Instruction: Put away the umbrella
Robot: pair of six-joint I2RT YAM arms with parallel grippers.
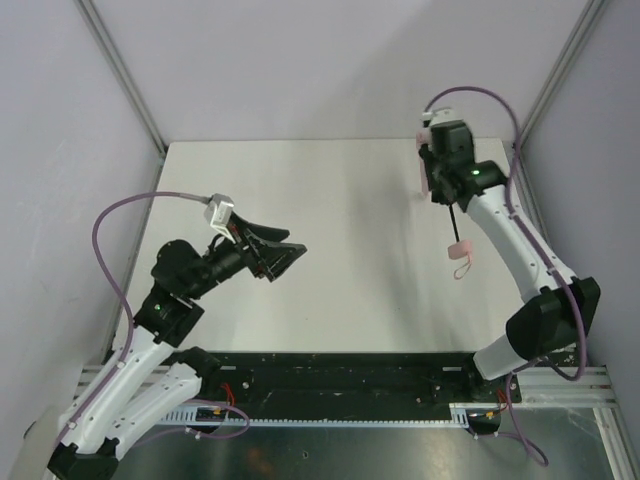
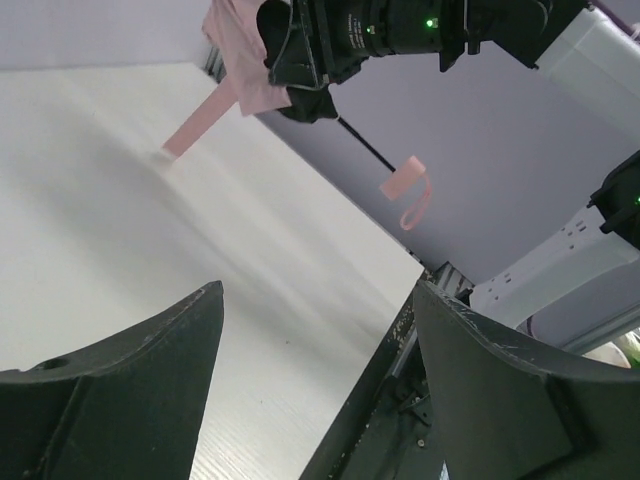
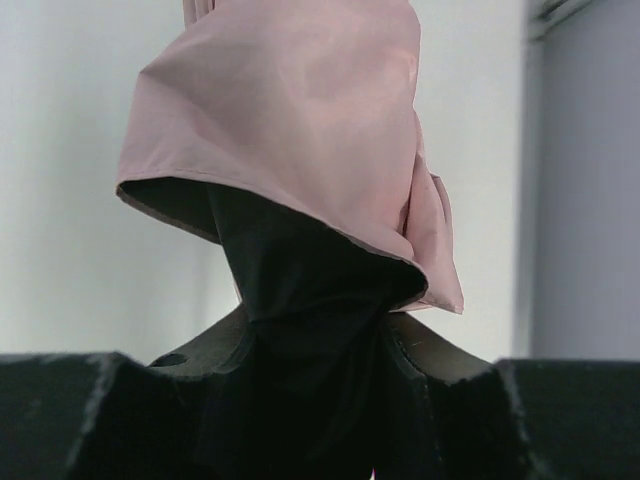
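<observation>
Top: the umbrella [image 1: 427,178] is held at the far right by the right gripper [image 1: 440,165], closed on it; the left gripper [image 1: 283,256] is open, empty. Left wrist: the free handle [image 2: 404,186] is faced and should probably be taken squarely. Right wrist: the fabric [image 3: 300,110] is seen pinched.

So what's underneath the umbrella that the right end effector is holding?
Only bare white table shows beneath the umbrella; its handle hangs in the air. The right end effector covers the fabric it grips, and whether the strap tip touches the table is unclear.
</observation>
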